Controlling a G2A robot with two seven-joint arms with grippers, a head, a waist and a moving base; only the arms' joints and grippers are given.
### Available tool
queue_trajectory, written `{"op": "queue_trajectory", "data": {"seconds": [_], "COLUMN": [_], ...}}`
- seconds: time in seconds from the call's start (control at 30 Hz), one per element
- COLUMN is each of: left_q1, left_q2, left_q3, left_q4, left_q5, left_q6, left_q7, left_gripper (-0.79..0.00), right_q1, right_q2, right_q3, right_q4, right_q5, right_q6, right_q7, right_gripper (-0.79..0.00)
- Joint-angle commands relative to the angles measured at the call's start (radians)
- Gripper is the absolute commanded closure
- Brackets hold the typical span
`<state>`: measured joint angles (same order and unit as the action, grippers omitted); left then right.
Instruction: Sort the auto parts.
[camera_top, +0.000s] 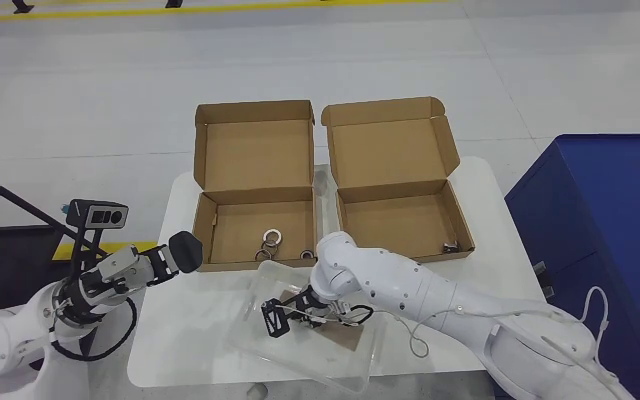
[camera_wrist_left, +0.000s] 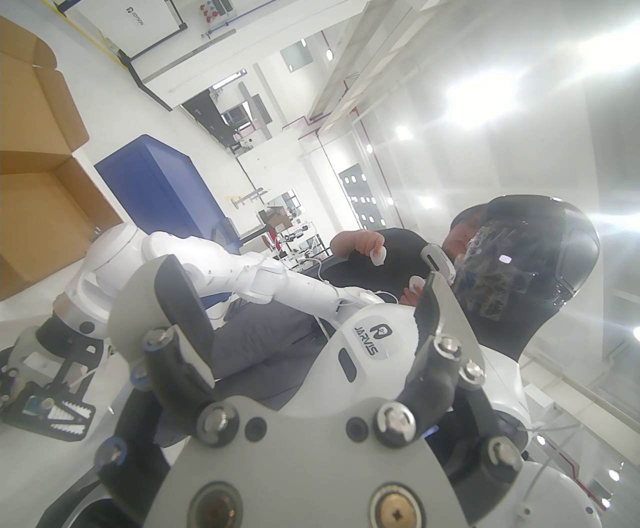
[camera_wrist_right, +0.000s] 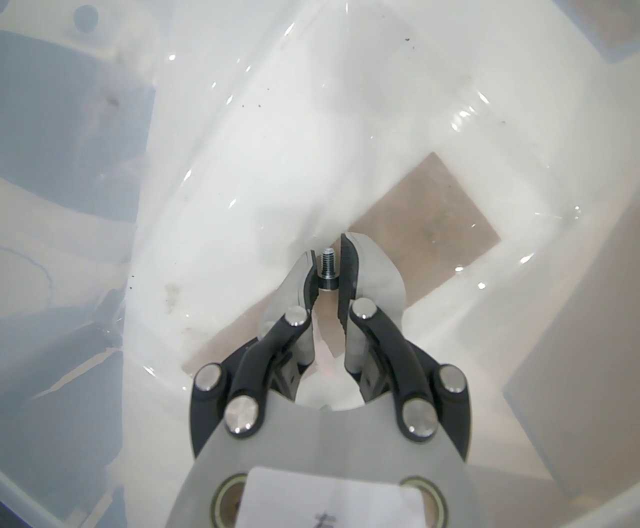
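My right gripper (camera_wrist_right: 327, 260) is inside the clear plastic bin (camera_top: 340, 375) at the table's front, shut on a small threaded bolt (camera_wrist_right: 328, 270) that stands upright between its pads, just above the bin floor. From above, that gripper (camera_top: 276, 318) sits toward the bin's left part. The left cardboard box (camera_top: 255, 232) holds metal rings (camera_top: 271, 240). Small bolts (camera_top: 452, 245) lie in a corner of the right cardboard box (camera_top: 405, 225). My left gripper (camera_wrist_left: 310, 310) is open with nothing between its fingers, held off the table's left edge (camera_top: 185, 250), away from the boxes.
Both box lids stand open toward the far side. A brown card patch (camera_wrist_right: 425, 225) lies under the bin floor. A blue cabinet (camera_top: 590, 200) stands right of the table. White tabletop (camera_top: 180, 330) lies bare left of the bin.
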<state>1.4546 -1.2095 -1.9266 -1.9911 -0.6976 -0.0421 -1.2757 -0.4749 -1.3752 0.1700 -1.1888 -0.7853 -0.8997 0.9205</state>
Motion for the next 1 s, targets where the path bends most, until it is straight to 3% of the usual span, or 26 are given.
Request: {"op": "queue_trajectory", "data": {"seconds": [0.0, 0.3, 0.63, 0.97], "left_q1": [0.0, 0.0, 0.0, 0.0], "left_q2": [0.0, 0.0, 0.0, 0.0], "left_q3": [0.0, 0.0, 0.0, 0.0], "left_q4": [0.0, 0.0, 0.0, 0.0], "left_q5": [0.0, 0.0, 0.0, 0.0], "left_q6": [0.0, 0.0, 0.0, 0.0], "left_q7": [0.0, 0.0, 0.0, 0.0], "left_gripper": [-0.785, -0.785, -0.785, -0.785], "right_q1": [0.002, 0.013, -0.066, -0.066], "right_q2": [-0.001, 0.036, 0.175, 0.175], "right_q3": [0.0, 0.089, 0.228, 0.228], "right_q4": [-0.002, 0.019, -0.092, -0.092], "right_q5": [0.002, 0.184, 0.487, 0.487], "right_q6": [0.001, -0.108, -0.113, -0.113], "right_q7": [0.001, -0.126, -0.352, -0.352], "right_gripper": [0.0, 0.0, 0.0, 0.0]}}
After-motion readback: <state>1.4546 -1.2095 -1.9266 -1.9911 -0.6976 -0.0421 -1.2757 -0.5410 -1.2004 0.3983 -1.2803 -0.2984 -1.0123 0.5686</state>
